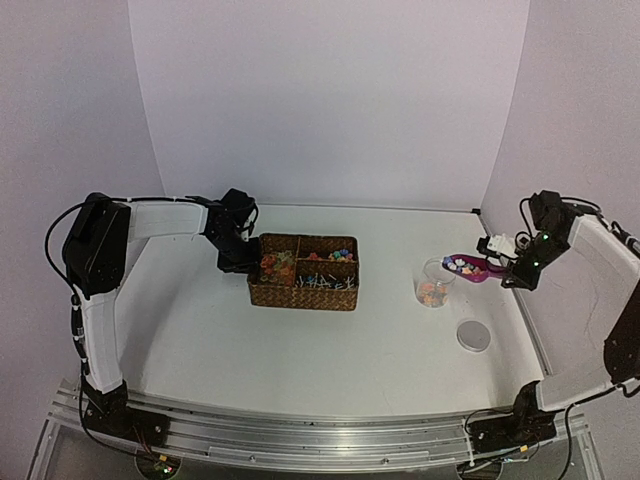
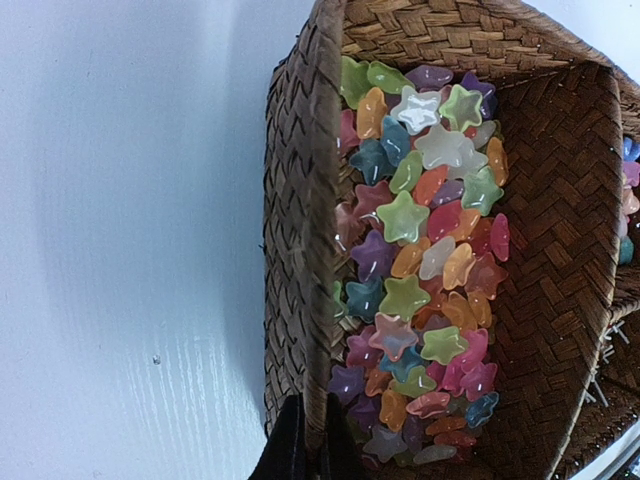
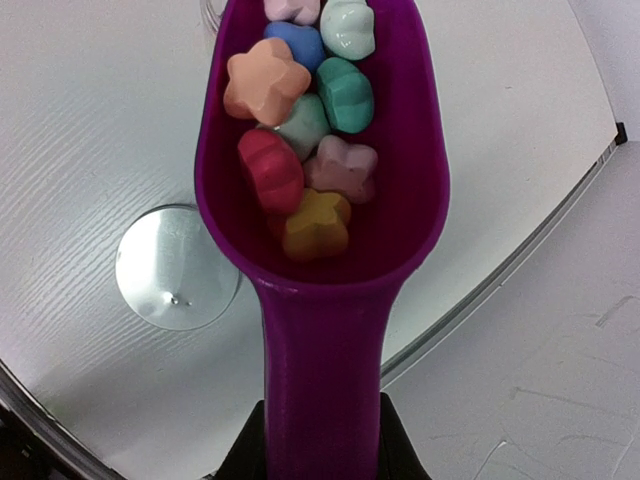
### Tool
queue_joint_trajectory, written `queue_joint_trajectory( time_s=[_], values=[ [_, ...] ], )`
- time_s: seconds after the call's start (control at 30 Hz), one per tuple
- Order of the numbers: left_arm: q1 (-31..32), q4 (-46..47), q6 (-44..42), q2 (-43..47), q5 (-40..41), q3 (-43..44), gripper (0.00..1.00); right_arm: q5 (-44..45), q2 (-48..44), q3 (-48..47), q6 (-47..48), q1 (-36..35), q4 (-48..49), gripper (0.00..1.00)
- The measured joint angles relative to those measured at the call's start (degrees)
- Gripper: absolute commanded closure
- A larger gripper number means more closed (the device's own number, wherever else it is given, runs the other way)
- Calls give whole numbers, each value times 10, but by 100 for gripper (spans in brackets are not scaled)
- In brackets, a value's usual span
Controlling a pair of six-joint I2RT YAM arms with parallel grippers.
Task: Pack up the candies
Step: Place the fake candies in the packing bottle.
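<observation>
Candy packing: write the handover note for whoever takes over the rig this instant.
Left pincer: shut on the basket wall, apparently steadying it.
Right pincer: shut on the scoop handle. The scoop is loaded with candies and held by the cup.
Done: some candies lie in the cup.
Left: tip this load in, probably fetch more scoops from the basket, then likely fit the lid lying beside the cup.

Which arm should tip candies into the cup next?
Right. The right gripper holds the magenta scoop, loaded with candies, beside the clear cup; the left gripper is clamped on the basket rim.
</observation>
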State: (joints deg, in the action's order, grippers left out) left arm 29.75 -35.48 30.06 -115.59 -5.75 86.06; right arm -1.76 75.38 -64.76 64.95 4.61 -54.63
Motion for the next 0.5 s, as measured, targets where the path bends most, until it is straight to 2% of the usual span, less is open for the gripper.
queue_joint_trajectory(
  time_s=[0.5],
  values=[
    [-1, 0, 0, 0, -3, 0, 100, 104, 54, -52, 27, -57, -5, 100]
  ],
)
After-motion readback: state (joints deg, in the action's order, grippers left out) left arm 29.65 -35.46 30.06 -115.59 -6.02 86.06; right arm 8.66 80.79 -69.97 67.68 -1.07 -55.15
